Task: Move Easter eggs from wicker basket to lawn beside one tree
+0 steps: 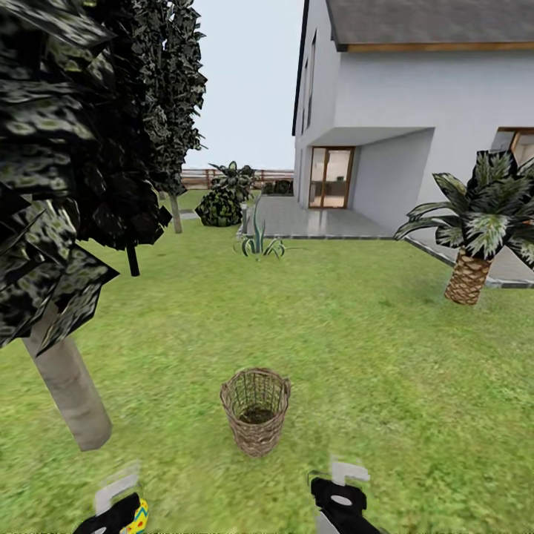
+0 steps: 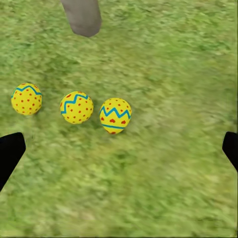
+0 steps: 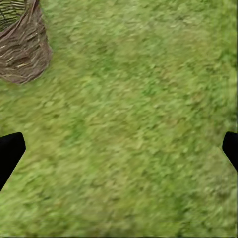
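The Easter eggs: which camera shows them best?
The left wrist view: all three Easter eggs lie in a row on the lawn, below the tree. The head view catches a sliver of one egg beside the left gripper.

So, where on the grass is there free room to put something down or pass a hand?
Bare lawn spreads between the brown woven wicker basket and the scaly-trunked palm, and under the open right gripper. It is crowded under the open left gripper: three yellow red-dotted Easter eggs lie in a row near the pale grey tree trunk.
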